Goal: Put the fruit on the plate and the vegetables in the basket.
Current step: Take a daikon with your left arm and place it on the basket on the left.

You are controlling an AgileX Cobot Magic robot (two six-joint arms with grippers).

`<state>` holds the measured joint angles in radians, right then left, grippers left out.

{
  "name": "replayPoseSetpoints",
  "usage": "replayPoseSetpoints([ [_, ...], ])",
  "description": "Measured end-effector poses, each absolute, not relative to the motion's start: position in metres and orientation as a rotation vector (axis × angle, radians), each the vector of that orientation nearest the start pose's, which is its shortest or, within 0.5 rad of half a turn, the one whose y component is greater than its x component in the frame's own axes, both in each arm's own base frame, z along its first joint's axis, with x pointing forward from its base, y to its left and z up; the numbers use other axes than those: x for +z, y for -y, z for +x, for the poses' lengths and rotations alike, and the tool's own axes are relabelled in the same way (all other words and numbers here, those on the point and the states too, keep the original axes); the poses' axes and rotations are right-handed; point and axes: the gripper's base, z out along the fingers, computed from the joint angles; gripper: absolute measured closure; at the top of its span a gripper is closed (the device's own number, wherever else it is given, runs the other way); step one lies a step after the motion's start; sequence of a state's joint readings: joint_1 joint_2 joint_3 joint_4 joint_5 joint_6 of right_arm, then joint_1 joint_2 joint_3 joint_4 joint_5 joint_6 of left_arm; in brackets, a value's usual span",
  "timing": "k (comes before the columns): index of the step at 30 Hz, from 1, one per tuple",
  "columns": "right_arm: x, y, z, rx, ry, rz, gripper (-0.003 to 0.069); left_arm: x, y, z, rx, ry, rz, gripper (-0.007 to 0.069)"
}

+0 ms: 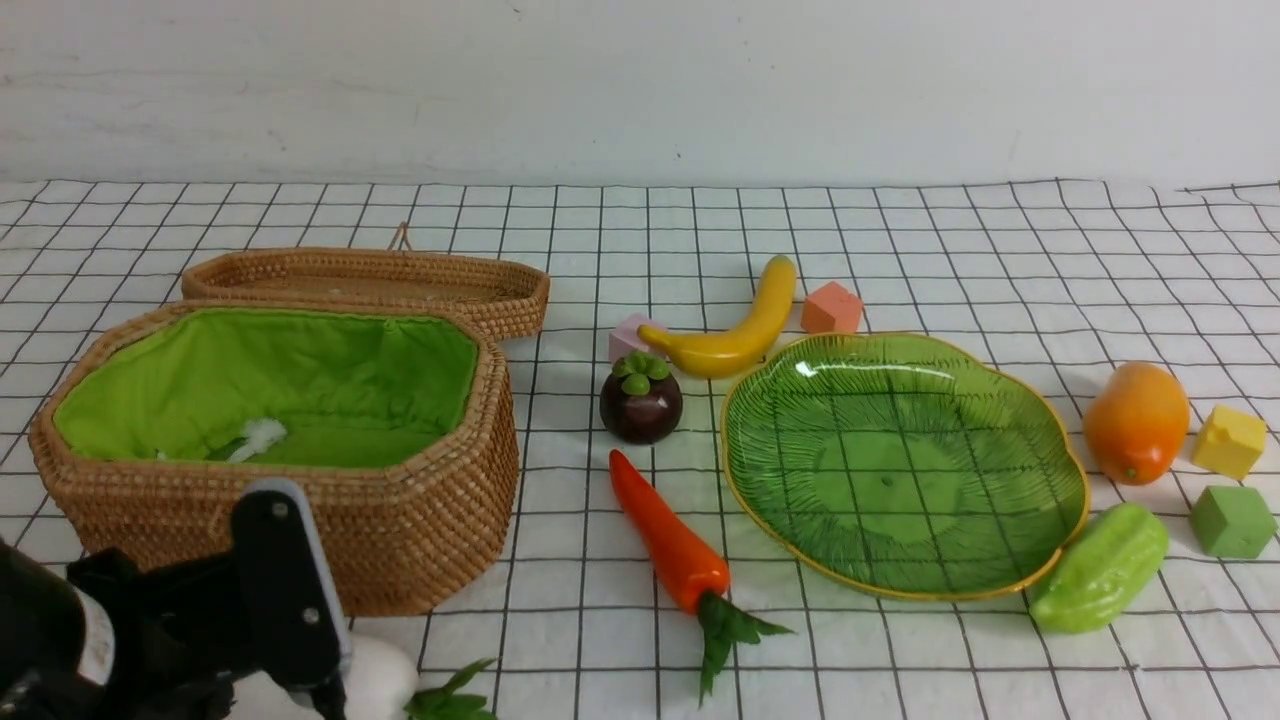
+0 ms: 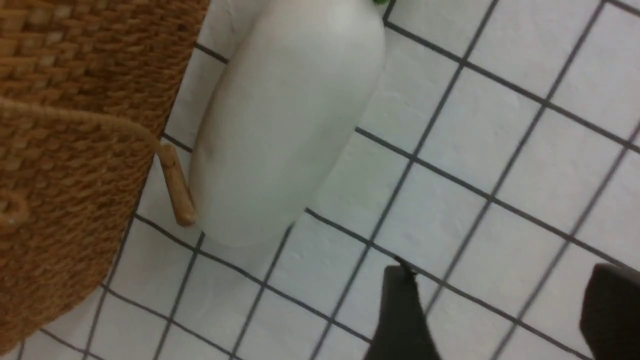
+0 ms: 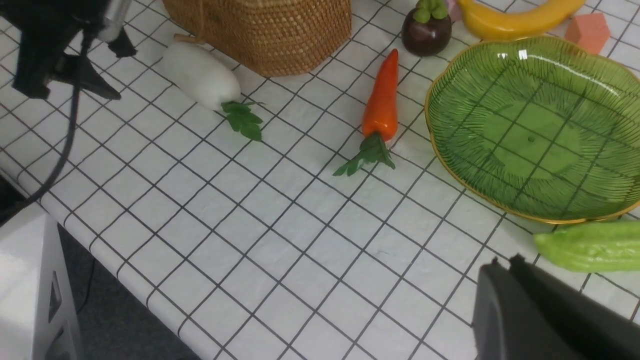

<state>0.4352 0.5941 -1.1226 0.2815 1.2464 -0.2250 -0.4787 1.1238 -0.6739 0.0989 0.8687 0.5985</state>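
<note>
- The left gripper hangs low over the checked cloth at the near left corner of the scene; its two dark fingers stand well apart, with only cloth between them
- The white radish lies on the cloth just beside that gripper and just beside the near wall of the wicker basket, with its green leaves pointing to the robot's right; the claw is not touching it
- A small wicker toggle hanging from the basket rests against the radish
- The right gripper is above the cloth near the gourd, jaws together and holding nothing
- The basket stands open on the left, showing its bright green lining; its flat woven lid lies just behind it
- The carrot lies on the cloth between the basket and the plate, tip away from the robot and leaves toward it
- The light green gourd lies at the plate's near right rim, touching it or nearly so
- The banana lies just beyond the plate's far left rim, and the mangosteen sits upright on the cloth near the banana's lower end
- The mango rests on the cloth to the right of the plate
- A pink cube sits partly behind the banana, an orange cube just to its right, and a yellow cube and a green cube lie right of the mango
</note>
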Motion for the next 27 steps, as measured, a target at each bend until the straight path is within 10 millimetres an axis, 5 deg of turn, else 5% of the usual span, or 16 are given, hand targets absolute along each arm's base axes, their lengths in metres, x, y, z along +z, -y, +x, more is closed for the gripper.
replayPoseSetpoints([
  [2,0.425,-0.043,0.036,0.461,-2.065,-0.764,0.0631,0.231,0.083,0.178,0.184,-2.305,1.505,0.0043],
  [6,0.425,-0.044,0.036,0.471,-2.064,-0.765,0.0628,0.221,0.091,0.195,0.218,-2.211,1.512,-0.0008],
  [14,0.426,-0.046,0.035,0.501,-2.06,-0.769,0.0623,0.187,0.096,0.215,0.314,-2.192,1.691,0.0041],
  [27,0.426,-0.046,0.035,0.502,-2.06,-0.769,0.0623,0.185,0.1,0.212,0.233,-2.188,1.783,0.0043],
])
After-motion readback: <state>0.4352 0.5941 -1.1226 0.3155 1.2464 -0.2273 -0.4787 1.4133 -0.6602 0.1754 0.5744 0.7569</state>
